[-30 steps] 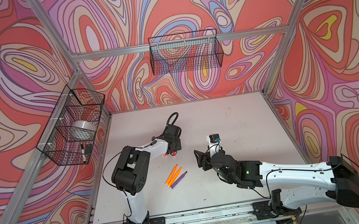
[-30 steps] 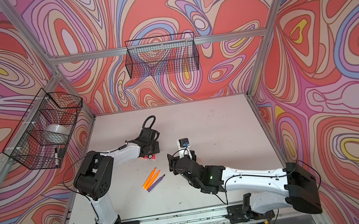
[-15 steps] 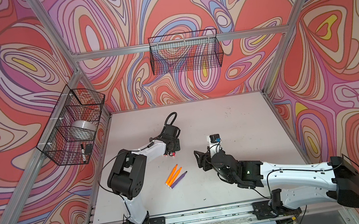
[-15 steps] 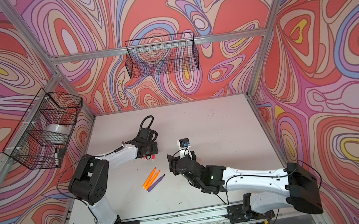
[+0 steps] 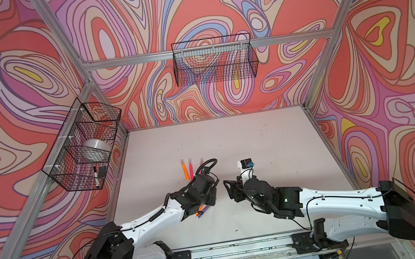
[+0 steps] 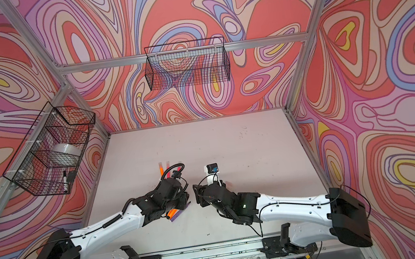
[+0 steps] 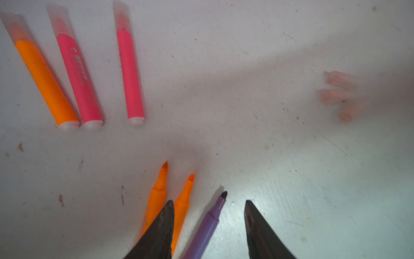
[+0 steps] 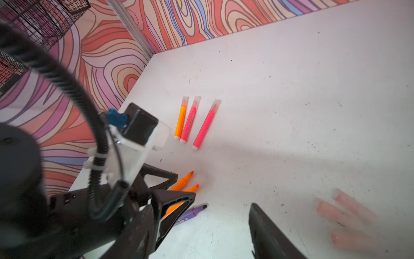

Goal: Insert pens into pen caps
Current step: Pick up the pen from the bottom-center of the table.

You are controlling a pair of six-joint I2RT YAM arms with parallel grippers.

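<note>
Six pens lie on the table [image 5: 257, 139], left of its middle. Three are capped and form a row just far of the left claw [image 7: 208, 203]. The capped orange pen [image 7: 46, 83] is on the left, the left pink pen [image 7: 79, 76] is right against it at the near end, and the right pink pen [image 7: 131, 74] lies a little apart. Their fitted caps [image 7: 122, 15] point to the far side.

The other three pens are bare and lie side by side under the left claw, tips toward the far right. They are the left bare orange pen [image 7: 156, 201], the right bare orange pen [image 7: 184, 201] close beside it, and the purple pen [image 7: 212, 215] on the right. The left claw is open and grips nothing. In its wrist view the purple pen runs between its two fingers. One finger [image 7: 163, 224] stands in front of both bare orange pens; whether it touches them I cannot tell.

Three loose caps [image 7: 331, 96] lie close together on the table right of the pens, blurred, near the right claw [image 5: 229, 190]. In both top views that claw faces the left claw across a small gap. Its wrist view shows both fingers, with nothing held between them. The claw is part open.

On the left wall a wire basket [image 5: 68, 166] holds a tape roll [image 5: 95, 145] and a white marker [image 5: 95, 176]. A second basket [image 5: 214, 60] hangs on the far wall.
</note>
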